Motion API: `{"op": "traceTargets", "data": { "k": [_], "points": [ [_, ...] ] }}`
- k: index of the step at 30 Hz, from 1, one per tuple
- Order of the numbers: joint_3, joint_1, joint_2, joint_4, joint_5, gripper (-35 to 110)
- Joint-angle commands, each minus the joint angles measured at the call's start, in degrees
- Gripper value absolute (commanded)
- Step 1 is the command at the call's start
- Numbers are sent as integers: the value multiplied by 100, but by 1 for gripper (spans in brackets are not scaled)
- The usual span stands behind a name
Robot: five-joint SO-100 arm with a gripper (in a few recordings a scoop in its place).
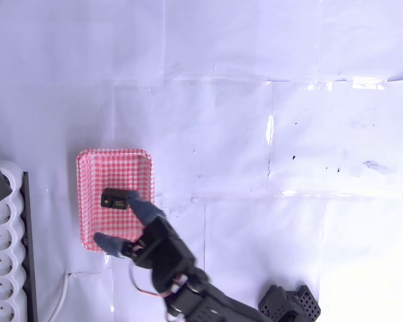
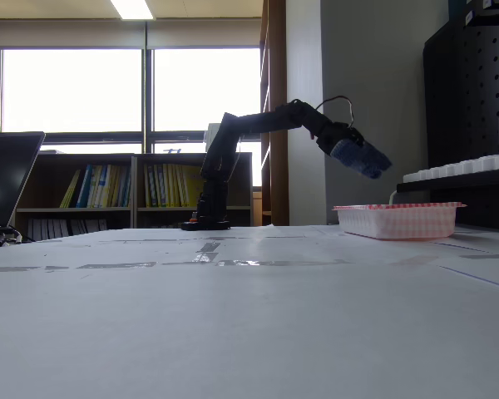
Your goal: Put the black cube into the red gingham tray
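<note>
The red gingham tray [image 1: 94, 168] lies at the left of the white table in the overhead view. The black cube [image 1: 113, 199] rests on the tray floor, near its middle. My gripper [image 1: 114, 217] is open over the tray's lower half, its blue-wrapped fingers [image 1: 142, 209] spread wide. One fingertip ends right beside the cube's right edge; whether it touches I cannot tell. In the fixed view the gripper [image 2: 364, 160] hangs a little above the tray [image 2: 397, 221], whose rim hides the cube.
A white power strip [image 1: 3, 268] and its cable [image 1: 64, 290] run along the left edge beside the tray. A black part [image 1: 290, 305] sits at the bottom right. White taped paper stretches to the right. A black pegboard [image 2: 470, 91] stands behind the tray.
</note>
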Motion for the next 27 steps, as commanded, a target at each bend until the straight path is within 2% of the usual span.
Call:
{"op": "traceTargets", "data": {
  "k": [1, 5, 11, 15, 19, 23, 27],
  "points": [
    [-369, 167, -1731, -26, -44, 39],
    [-1318, 589, -2839, -220, -18, 39],
    [-3946, 1951, -4702, -1582, 176, 39],
    [-5150, 2900, -5599, -2057, 167, 13],
    [-6732, 3727, -6627, -2751, 185, 1],
    [-8262, 4403, -7893, -2707, 563, 0],
    [-9352, 4799, -8886, -1846, 1037, 0]
  ]
}}
